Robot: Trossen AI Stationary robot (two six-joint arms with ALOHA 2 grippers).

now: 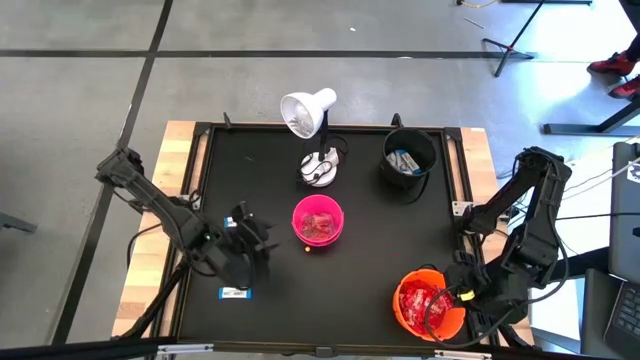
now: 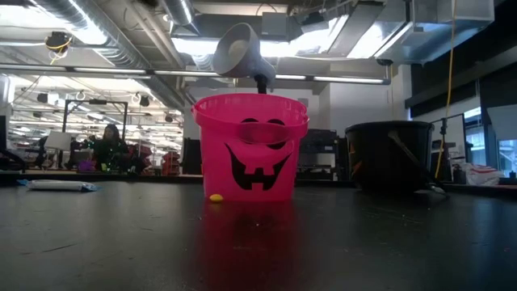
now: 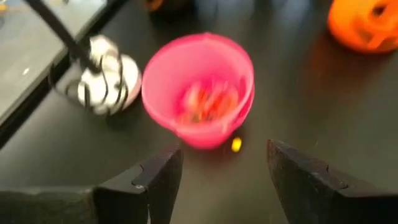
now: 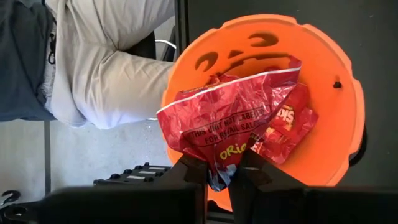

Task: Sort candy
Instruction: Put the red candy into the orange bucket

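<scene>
A pink bucket (image 1: 318,221) in the table's middle holds red candy. One small yellow candy (image 3: 236,144) lies on the table at its foot. A white-and-blue bar (image 1: 234,293) lies near the front left. My left gripper (image 3: 221,171) stands open above the table, left of the pink bucket and pointing at it, with nothing between its fingers. The orange bucket (image 1: 428,302) at the front right holds red packets. My right gripper (image 4: 217,169) hangs over it, shut on a large red packet (image 4: 230,115). The black bucket (image 1: 408,160) at the back right holds white-and-blue bars. My right gripper pinches an edge of the large red packet (image 4: 219,167) between its two fingers, slanting down from above. The crumpled wrapper spreads away from the fingers over the orange bucket's mouth. Whether it rests on the red packets beneath, I cannot tell.
A white desk lamp (image 1: 308,112) stands at the back middle, its round base (image 1: 320,168) just behind the pink bucket. A raised black rim (image 1: 200,180) borders the mat. A person's legs (image 4: 106,62) show beside the table near the orange bucket.
</scene>
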